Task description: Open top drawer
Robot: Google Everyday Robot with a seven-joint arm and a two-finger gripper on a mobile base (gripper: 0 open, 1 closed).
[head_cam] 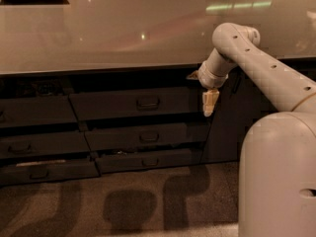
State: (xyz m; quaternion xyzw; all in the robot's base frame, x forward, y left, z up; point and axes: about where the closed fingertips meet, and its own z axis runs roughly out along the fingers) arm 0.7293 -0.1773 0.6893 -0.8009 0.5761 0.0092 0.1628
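Observation:
The top drawer (113,105) is a wide dark grey front just under the counter, with a small dark loop handle (147,102) at its centre. It sits about flush with the fronts around it. My gripper (209,105) hangs pointing down from the pale arm (256,63), in front of the drawer's right end. It is to the right of the handle, at about the same height, and holds nothing.
Two shallower drawers (143,136) lie below the top one, and a second column of drawers (34,142) stands to the left. A tall dark cabinet door (227,132) is behind the gripper on the right. The pale counter (123,33) overhangs. My base (276,177) fills the lower right.

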